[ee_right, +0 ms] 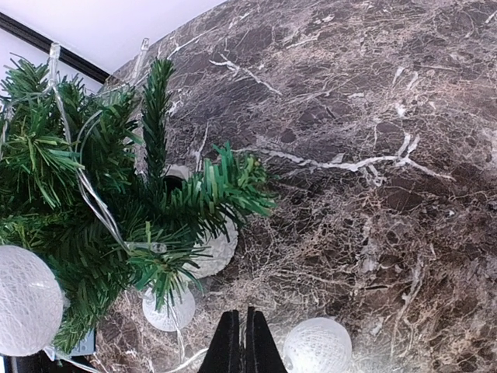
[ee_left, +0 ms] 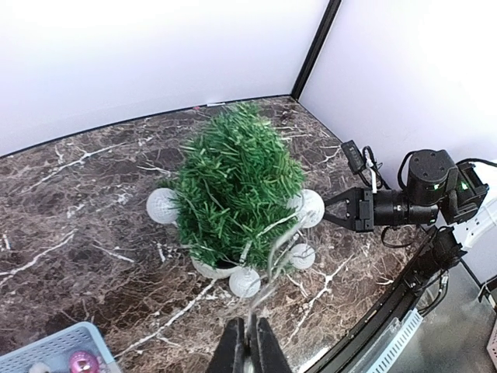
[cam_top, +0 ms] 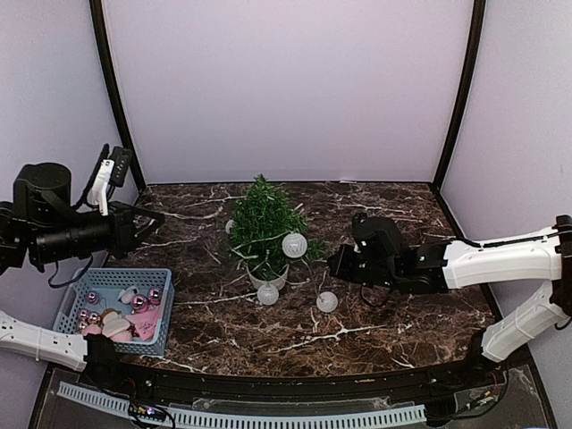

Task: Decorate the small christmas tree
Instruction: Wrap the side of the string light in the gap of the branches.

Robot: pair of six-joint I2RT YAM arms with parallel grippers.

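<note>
The small christmas tree (cam_top: 261, 222) stands mid-table in its white pot (cam_top: 268, 277). A clear light string with white woven balls (cam_top: 294, 245) is draped over it, and two more of its balls (cam_top: 327, 301) lie on the marble in front. My left gripper (ee_left: 250, 322) hangs raised to the tree's left, shut on a strand of the light string (ee_left: 283, 249) that runs up into the branches. My right gripper (ee_right: 243, 315) is shut just right of the tree, low by the pot (ee_right: 213, 252). A ball (ee_right: 314, 346) lies beside its tips. Whether it pinches the wire I cannot tell.
A blue basket (cam_top: 154, 276) with pink baubles (cam_top: 91, 297) and other ornaments sits at the front left. Purple walls with black posts close the back and sides. A black rail runs along the table's near edge.
</note>
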